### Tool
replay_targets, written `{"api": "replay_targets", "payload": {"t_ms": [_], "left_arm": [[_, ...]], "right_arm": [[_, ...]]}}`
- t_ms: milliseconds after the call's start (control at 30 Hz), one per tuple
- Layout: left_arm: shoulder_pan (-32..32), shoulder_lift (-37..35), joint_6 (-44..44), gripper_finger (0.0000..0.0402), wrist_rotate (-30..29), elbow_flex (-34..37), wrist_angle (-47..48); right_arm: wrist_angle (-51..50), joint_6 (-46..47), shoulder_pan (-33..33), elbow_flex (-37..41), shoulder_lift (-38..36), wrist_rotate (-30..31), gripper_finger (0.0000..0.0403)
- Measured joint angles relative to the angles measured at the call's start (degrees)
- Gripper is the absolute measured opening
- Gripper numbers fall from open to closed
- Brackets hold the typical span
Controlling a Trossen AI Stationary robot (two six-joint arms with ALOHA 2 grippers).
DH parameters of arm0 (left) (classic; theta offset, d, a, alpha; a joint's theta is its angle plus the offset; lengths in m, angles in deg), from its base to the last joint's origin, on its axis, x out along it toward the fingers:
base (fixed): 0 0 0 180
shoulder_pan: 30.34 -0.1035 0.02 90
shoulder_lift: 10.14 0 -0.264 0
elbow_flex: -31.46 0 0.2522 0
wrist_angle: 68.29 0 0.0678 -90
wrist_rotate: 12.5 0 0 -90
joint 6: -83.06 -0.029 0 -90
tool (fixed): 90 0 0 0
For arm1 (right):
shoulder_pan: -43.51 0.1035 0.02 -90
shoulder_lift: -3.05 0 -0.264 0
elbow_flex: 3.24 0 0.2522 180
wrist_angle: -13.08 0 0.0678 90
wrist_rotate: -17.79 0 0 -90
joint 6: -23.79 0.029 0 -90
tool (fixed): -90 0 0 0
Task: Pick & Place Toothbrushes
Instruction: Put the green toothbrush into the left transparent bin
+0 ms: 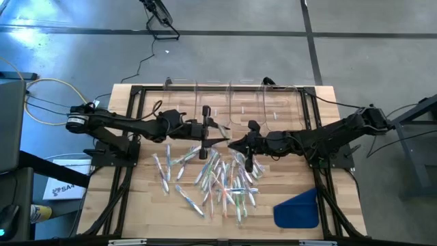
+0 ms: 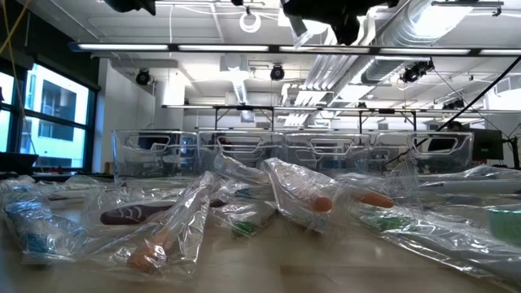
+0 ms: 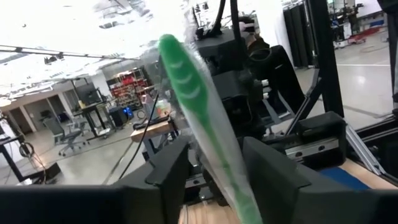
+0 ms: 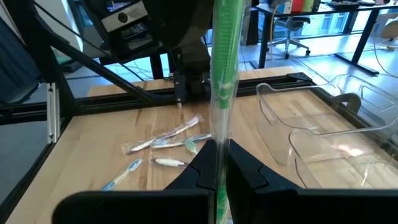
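- A green toothbrush [image 4: 224, 68], in clear wrap, sits clamped between the shut jaws of the right gripper [image 4: 219, 163], filling mid-frame.
- Left gripper [image 3: 214, 168]: jaws apart around the same brush, centre frame; contact unclear.
- Loose toothbrushes [image 1: 212, 179] heap lower centre of the table [image 1: 147, 205].
- Clear bins [image 1: 232, 102], upper centre, look empty; nearly all sorting remains.

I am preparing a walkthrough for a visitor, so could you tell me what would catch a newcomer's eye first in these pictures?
First, the green toothbrush in clear wrap, held up above the table between both arms: the right gripper is shut on it, while the left gripper has its fingers on either side of it. Below lies a heap of wrapped toothbrushes mid-table, with a row of clear bins along the far edge.
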Motion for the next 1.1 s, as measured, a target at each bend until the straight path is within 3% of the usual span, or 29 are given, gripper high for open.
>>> {"api": "replay_targets", "payload": {"t_ms": [233,567,933,1100], "left_arm": [[0.09,0.0,1.02,0.0046,1.87,0.0,0.41],[0.04,0.0,1.41,0.0046,3.15,0.0,1.1],[-0.33,-1.21,-3.29,0.0046,4.08,0.0,3.88],[-2.25,-2.77,-3.56,0.0046,3.63,-0.1,6.76]], "right_arm": [[-0.19,-1.08,-0.08,0.0,-0.02,1.98,0.0004],[-0.34,-1.65,-0.02,0.0,-0.02,1.58,0.0015],[-0.47,-0.83,0.3,0.0,-1.19,1.19,0.0148],[-1.44,-1.36,1.43,0.0,-5.62,1.1,0.018]]}}
